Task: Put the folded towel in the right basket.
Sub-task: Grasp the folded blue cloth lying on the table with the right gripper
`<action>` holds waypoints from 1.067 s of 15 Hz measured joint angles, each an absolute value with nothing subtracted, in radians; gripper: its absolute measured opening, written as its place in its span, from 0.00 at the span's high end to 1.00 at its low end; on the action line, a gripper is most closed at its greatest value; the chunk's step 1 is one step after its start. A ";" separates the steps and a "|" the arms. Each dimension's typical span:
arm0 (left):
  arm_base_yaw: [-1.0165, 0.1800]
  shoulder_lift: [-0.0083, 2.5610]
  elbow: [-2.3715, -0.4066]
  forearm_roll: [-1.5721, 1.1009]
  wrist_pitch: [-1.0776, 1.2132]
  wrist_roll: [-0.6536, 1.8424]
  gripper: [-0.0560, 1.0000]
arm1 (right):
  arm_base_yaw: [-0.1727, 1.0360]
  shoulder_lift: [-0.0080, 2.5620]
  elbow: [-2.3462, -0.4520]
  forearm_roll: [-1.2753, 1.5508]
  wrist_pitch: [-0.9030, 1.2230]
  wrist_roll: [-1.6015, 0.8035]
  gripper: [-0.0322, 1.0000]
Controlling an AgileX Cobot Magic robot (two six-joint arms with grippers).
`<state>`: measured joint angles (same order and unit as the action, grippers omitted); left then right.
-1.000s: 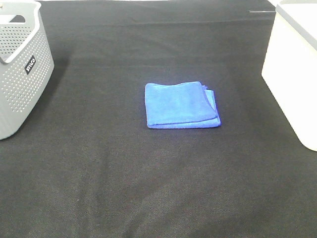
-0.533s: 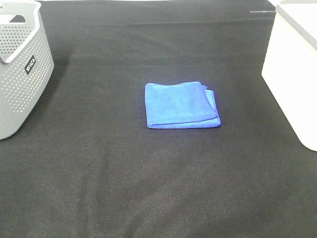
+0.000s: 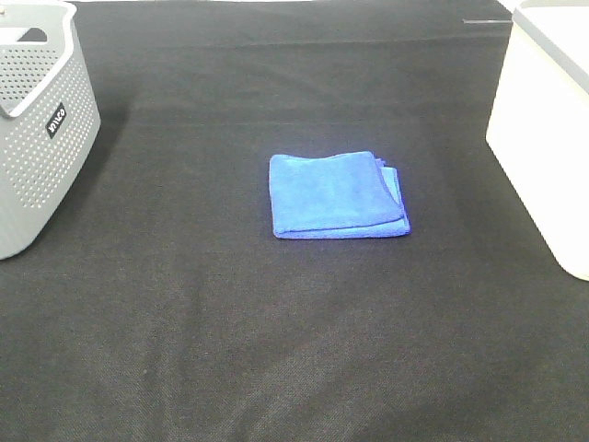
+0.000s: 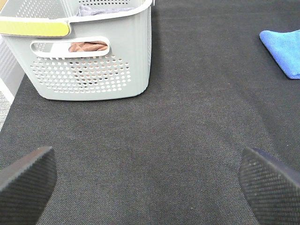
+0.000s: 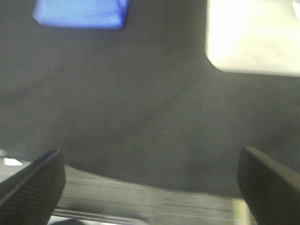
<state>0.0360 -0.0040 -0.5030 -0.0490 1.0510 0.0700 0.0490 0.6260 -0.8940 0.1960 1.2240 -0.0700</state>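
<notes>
A folded blue towel (image 3: 338, 195) lies flat in the middle of the black table. It also shows in the left wrist view (image 4: 284, 50) and in the right wrist view (image 5: 80, 12). The white right basket (image 3: 545, 129) stands at the table's right edge and shows in the right wrist view (image 5: 253, 37). Neither arm shows in the exterior high view. My left gripper (image 4: 150, 180) is open and empty over bare cloth near the grey basket. My right gripper (image 5: 152, 187) is open and empty over the table's near edge, well short of the towel.
A grey perforated basket (image 3: 41, 129) stands at the left edge; in the left wrist view (image 4: 89, 51) brown and grey cloth lies inside it. The black cloth (image 3: 276, 331) covers the table.
</notes>
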 joint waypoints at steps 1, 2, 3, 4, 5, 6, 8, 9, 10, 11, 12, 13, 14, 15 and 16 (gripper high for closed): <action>0.036 -0.004 -0.503 -0.049 1.051 0.070 0.01 | 0.049 0.728 -0.980 0.232 1.223 -0.069 0.04; 0.036 -0.004 -0.503 -0.049 1.051 0.070 0.01 | 0.049 0.824 -1.063 0.271 1.223 -0.068 0.04; 0.036 -0.004 -0.503 -0.049 1.051 0.070 0.01 | 0.049 0.903 -1.130 0.306 1.222 -0.068 0.04; 0.036 -0.004 -0.503 -0.049 1.051 0.070 0.01 | 0.049 0.963 -1.172 0.346 1.222 -0.069 0.04; 0.036 -0.004 -0.503 -0.049 1.051 0.070 0.01 | 0.049 1.014 -1.201 0.382 1.221 -0.069 0.04; 0.036 -0.004 -0.503 -0.049 1.051 0.070 0.01 | 0.049 1.072 -1.223 0.421 1.222 -0.068 0.04; 0.036 -0.004 -0.503 -0.049 1.051 0.070 0.01 | 0.049 1.141 -1.242 0.443 1.222 -0.066 0.04; 0.036 -0.004 -0.503 -0.049 1.051 0.070 0.01 | 0.063 1.254 -1.284 0.454 1.221 -0.046 0.04; 0.036 -0.004 -0.503 -0.049 1.051 0.070 0.01 | 0.095 1.331 -1.315 0.450 1.206 -0.041 0.04; 0.036 -0.004 -0.503 -0.049 1.051 0.070 0.01 | 0.148 1.420 -1.351 0.447 1.179 -0.040 0.04; 0.036 -0.004 -0.503 -0.049 1.051 0.070 0.01 | 0.196 1.505 -1.397 0.447 1.145 -0.035 0.04; 0.036 -0.004 -0.503 -0.049 1.051 0.070 0.01 | 0.231 1.594 -1.440 0.455 1.119 -0.032 0.04; 0.036 -0.004 -0.503 -0.049 1.051 0.070 0.01 | 0.251 1.695 -1.489 0.470 1.109 -0.029 0.04; 0.036 -0.004 -0.503 -0.049 1.051 0.070 0.01 | 0.256 1.783 -1.531 0.471 1.098 -0.029 0.04; 0.036 -0.004 -0.503 -0.049 1.051 0.070 0.01 | 0.256 1.872 -1.575 0.469 1.094 -0.029 0.04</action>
<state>0.0360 -0.0040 -0.5030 -0.0490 1.0510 0.0700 0.2560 1.8720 -1.5750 0.4690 1.0940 -0.0290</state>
